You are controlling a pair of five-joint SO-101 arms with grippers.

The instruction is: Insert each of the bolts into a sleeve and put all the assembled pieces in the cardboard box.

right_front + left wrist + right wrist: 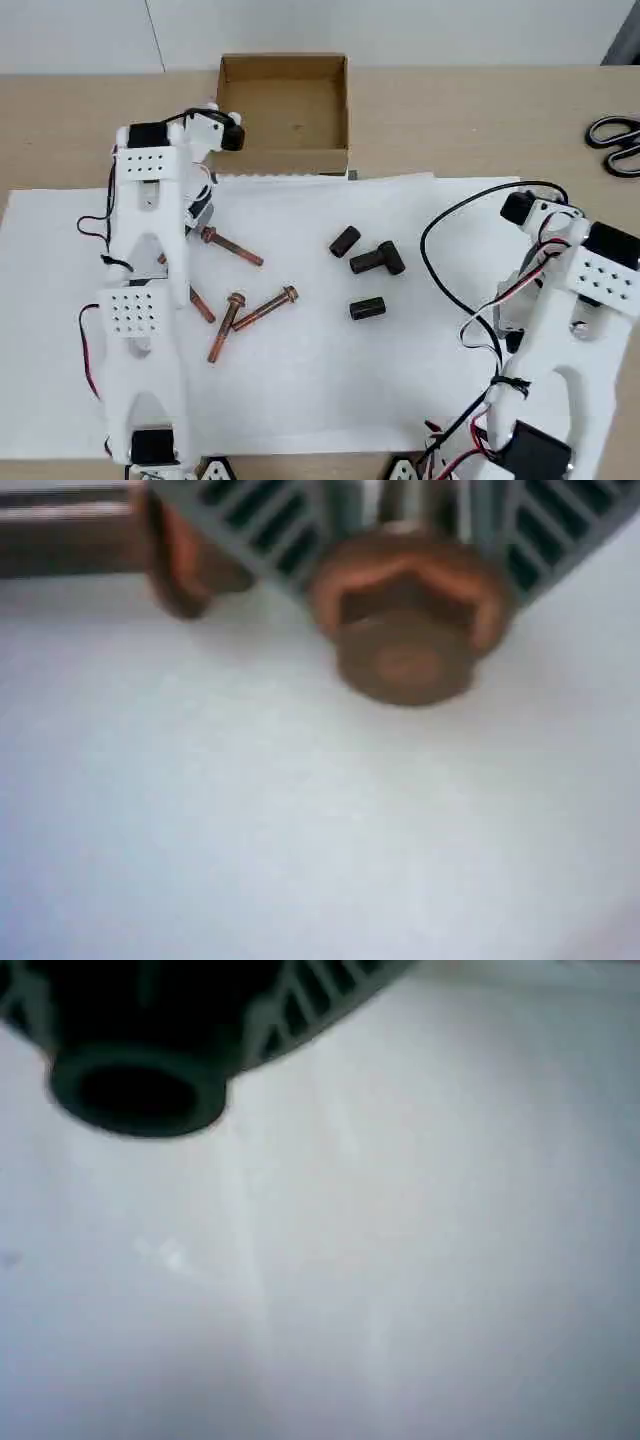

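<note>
In the left wrist view my left gripper [400, 520] is shut on a copper bolt [405, 630], whose hex head pokes out between the ribbed fingers [250, 515] just above the white paper. Another bolt [90, 545] lies close beside it. In the high view the left arm [150, 250] stands over the paper's left side, with several loose bolts [232, 246] to its right. My right gripper [150, 1010] is shut on a black sleeve [135, 1085], its open bore showing, low over the paper. Several more sleeves [377, 259] lie mid-paper. The cardboard box [285, 148] stands at the back.
White paper [320, 400] covers most of the wooden table. Scissors [615, 140] lie at the far right edge. The right arm [570, 290] and its black cables [450, 290] take up the right side. Bare paper lies between the two arms at the front.
</note>
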